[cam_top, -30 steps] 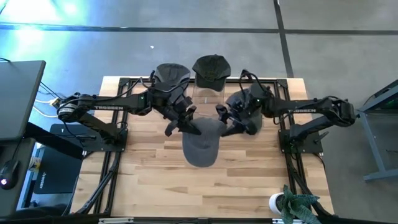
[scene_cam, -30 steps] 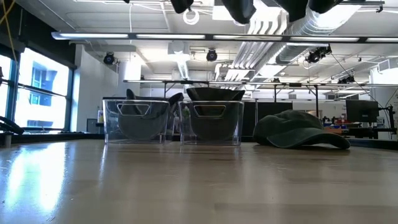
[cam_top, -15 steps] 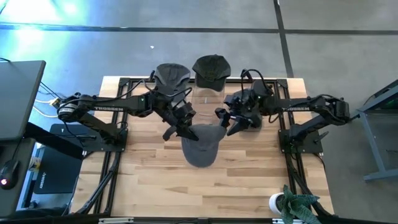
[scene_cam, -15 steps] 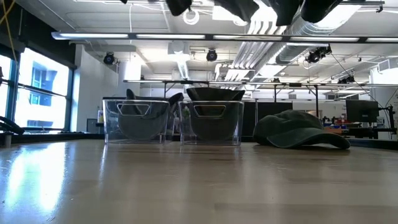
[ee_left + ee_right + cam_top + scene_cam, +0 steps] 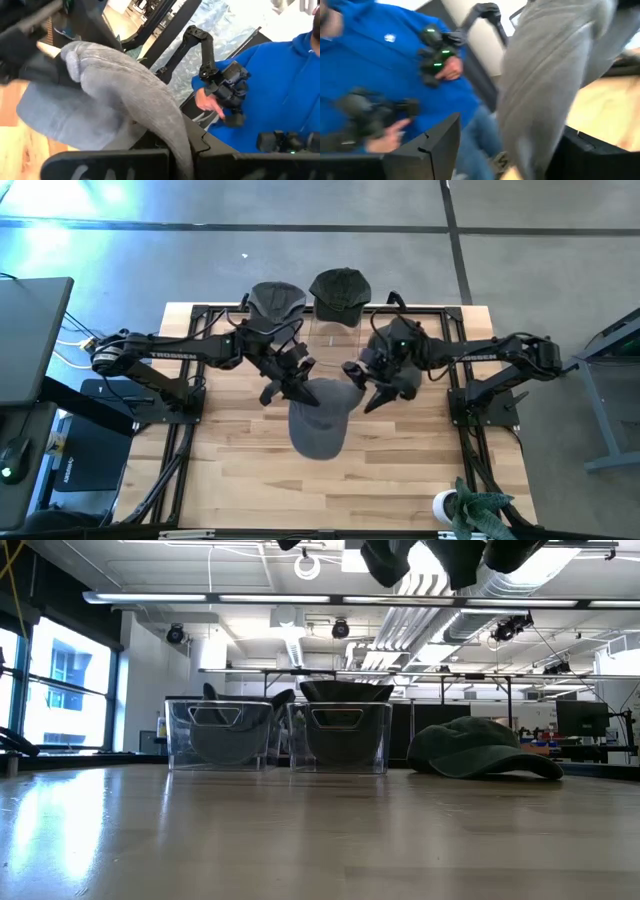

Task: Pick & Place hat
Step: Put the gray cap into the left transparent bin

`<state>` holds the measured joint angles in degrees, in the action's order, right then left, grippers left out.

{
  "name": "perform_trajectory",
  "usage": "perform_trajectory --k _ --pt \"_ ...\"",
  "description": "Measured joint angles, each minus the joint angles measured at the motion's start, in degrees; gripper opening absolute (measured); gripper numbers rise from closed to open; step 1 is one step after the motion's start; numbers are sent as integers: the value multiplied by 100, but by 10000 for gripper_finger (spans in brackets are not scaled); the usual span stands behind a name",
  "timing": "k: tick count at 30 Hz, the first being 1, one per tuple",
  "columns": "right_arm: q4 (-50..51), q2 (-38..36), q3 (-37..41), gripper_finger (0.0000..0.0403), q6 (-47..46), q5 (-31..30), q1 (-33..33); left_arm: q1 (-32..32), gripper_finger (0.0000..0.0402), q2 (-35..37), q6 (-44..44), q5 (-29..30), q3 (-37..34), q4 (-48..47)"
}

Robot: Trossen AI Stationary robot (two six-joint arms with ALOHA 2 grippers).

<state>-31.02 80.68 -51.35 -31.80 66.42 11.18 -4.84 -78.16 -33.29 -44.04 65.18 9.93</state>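
Observation:
A light grey hat [image 5: 320,420] hangs in the air over the middle of the wooden table [image 5: 230,470], between my two grippers. My left gripper [image 5: 293,388] is shut on the hat's left far edge. My right gripper [image 5: 358,383] stands open at the hat's right far edge, and in its wrist view the grey cloth [image 5: 545,90] runs between the two wide-set fingers; whether they touch it I cannot tell. The low view shows only the grippers' dark undersides [image 5: 450,555] at its top. My left gripper pinches a ridge of the grey hat's cloth [image 5: 172,135] at its left far edge between its two fingers. The fingers come in level from the table's left. The hat is lifted clear of the table and spreads toward the near edge.
Two clear bins stand at the far edge, one with a dark grey hat [image 5: 277,300], one with a dark green hat [image 5: 340,292]. Another dark green hat [image 5: 485,752] lies right of the bins in the low view. A person in a blue top [image 5: 280,85] is at the table's near side.
My right gripper has swung its fingers round toward the hat's right far edge and sunk a little. The hat stays lifted clear in my left gripper.

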Motion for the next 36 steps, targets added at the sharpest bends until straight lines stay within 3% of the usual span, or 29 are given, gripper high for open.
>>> perform_trajectory --k 6,13,17,21,24,29,36 --pt "-142 -47 -2 171 -703 857 59 0 0 67 -172 -156 1 44" --pt "-530 -54 -2 20 -844 525 -33 0 14 102 -186 -52 -2 57" --pt "-597 -54 -2 18 -1067 306 -142 -2 70 -74 -501 -143 11 36" --pt "-653 -54 -2 4 -1164 209 -215 0 135 -154 -611 -670 8 86" --pt "-700 -54 -2 7 -1267 58 -234 2 154 -271 -477 -1022 -2 149" --pt "-738 -99 -2 5 -1414 20 -225 1 123 -243 -450 -1419 14 292" --pt "-748 -372 0 5 -1472 31 -223 -2 19 -101 -587 -1698 1 226"
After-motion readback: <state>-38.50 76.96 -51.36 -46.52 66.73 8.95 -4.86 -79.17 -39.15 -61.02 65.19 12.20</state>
